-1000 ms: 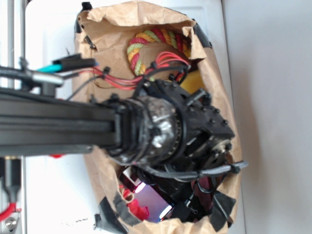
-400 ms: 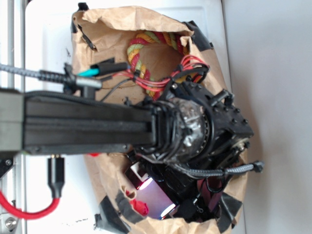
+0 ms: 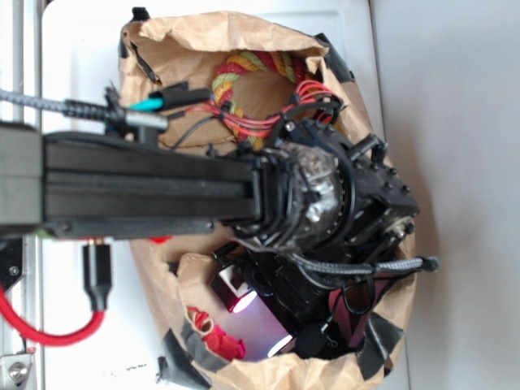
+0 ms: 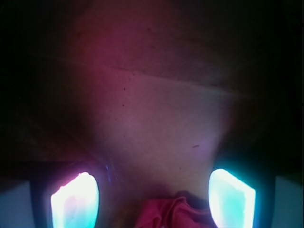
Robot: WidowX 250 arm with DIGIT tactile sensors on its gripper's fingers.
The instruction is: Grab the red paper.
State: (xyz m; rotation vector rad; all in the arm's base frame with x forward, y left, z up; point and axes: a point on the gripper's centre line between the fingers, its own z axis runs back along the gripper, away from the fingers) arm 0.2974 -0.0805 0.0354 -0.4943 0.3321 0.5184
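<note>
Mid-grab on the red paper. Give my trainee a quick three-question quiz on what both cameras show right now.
1. True or false: in the wrist view the red paper sits at the bottom edge, between the two glowing fingers.
2. Multiple choice: in the exterior view, what lies at the top end of the brown paper bag? A) a blue cup B) the twisted rope C) a spoon
3. Short answer: does either view show the pincer already closed on the paper?

Key: 1 true. 2 B. 3 No; the fingers stand apart either side of the paper, and the glowing fingertips show apart in the exterior view too.
</note>
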